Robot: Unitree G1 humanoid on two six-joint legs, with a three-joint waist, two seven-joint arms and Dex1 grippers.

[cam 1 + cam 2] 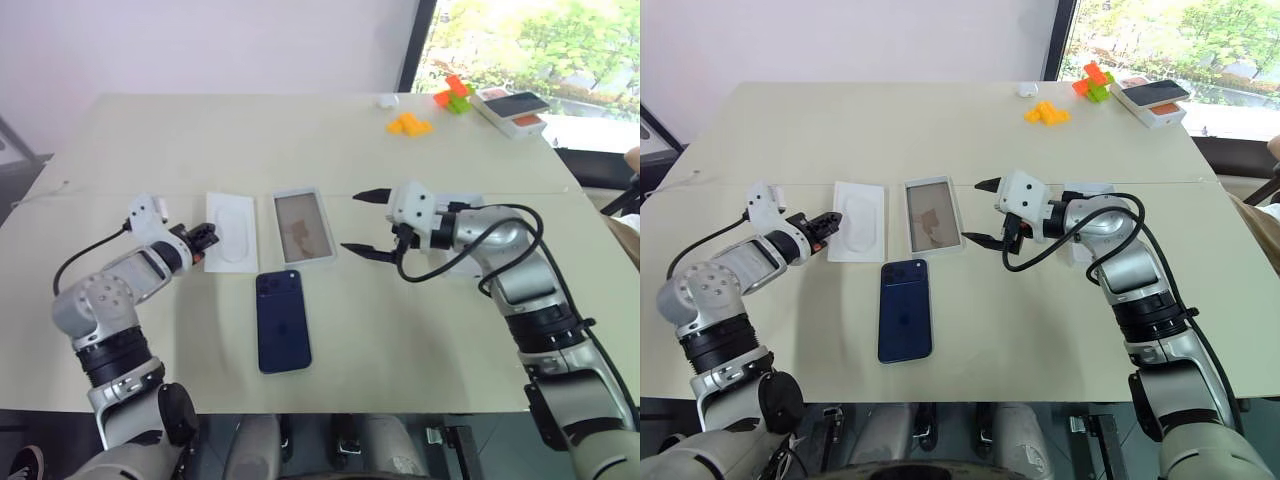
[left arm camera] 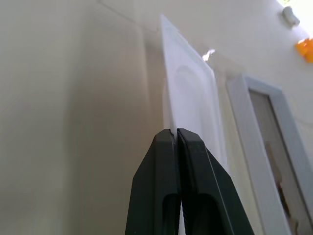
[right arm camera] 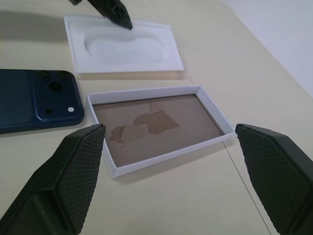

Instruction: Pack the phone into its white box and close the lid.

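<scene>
Glossy navy glass, the phone (image 1: 283, 321) lies camera-side up at six o'clock of the white box (image 1: 304, 226), just clear of it. It looks stiff, slippery and fairly heavy; its long edges seem the surest hold. The left gripper (image 1: 204, 238) is pinched shut on the white insert (image 1: 232, 231); the right gripper (image 1: 367, 221) hangs wide open, empty.

table (image 1: 330, 150) beige | on it: phone (image 1: 283, 321), white box (image 1: 303, 226), insert (image 1: 231, 231), orange blocks (image 1: 409, 124)

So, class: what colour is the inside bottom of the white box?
Brownish, with a lighter torn-looking patch; the white box shows it best in the right wrist view.
</scene>
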